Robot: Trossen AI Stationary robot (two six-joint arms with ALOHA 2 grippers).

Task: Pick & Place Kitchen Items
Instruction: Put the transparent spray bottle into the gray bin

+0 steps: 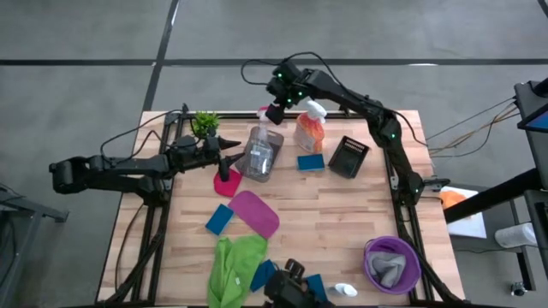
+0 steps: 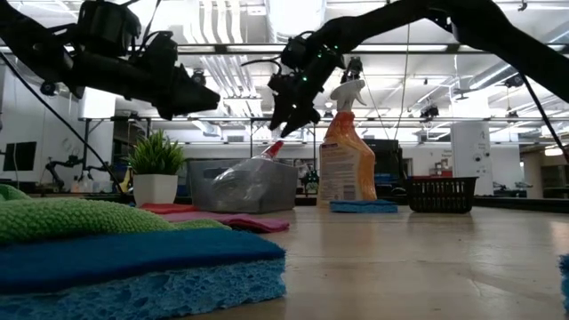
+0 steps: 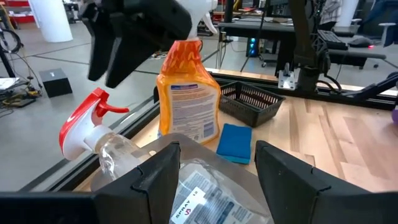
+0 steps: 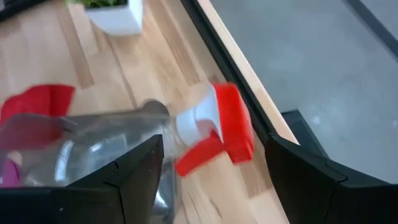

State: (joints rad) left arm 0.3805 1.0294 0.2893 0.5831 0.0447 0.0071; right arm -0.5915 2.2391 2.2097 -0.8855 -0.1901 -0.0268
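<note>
A clear spray bottle (image 1: 258, 154) with a red trigger head (image 4: 225, 129) leans in a grey bin on the table, head toward the far edge. My right gripper (image 4: 214, 146) hovers open just above the red head (image 2: 276, 148), one finger on either side, touching nothing. My left gripper (image 1: 233, 147) is open and above the table at the bottle's left; in its wrist view the clear body (image 3: 199, 186) shows between the fingers, apart from them. The orange spray bottle (image 1: 308, 128) with a white trigger stands upright to the right.
A blue sponge (image 1: 311, 162) and a black basket (image 1: 348, 156) lie right of the bottles. A potted plant (image 1: 205, 124) stands left of the bottles; a red cloth (image 1: 224, 181), a magenta cloth (image 1: 254, 212), a green cloth (image 1: 235, 265) and more blue sponges (image 1: 219, 219) lie nearer. A purple bowl (image 1: 372, 257) holds a grey cloth.
</note>
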